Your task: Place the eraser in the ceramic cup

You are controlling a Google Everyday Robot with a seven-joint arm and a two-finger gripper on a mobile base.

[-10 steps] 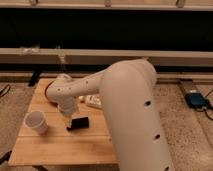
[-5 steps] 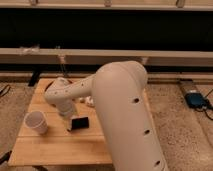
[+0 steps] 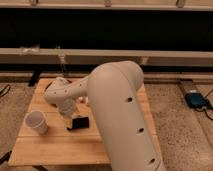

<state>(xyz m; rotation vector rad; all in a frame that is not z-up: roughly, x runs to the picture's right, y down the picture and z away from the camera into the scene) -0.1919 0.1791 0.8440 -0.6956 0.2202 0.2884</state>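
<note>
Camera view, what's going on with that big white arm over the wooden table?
A white robot arm reaches across the wooden table. Its gripper hangs low, just up and left of the black eraser and to the right of the white ceramic cup. The eraser is down at the tabletop to the cup's right, not in it. The cup stands upright. Whether the gripper touches the eraser cannot be told.

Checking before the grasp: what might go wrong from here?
The gripper hangs just beside the flat black rectangular eraser, so it may push it rather than grip it. The plain white ceramic cup stands nearby on the wooden table; a swing toward it might tip it.
</note>
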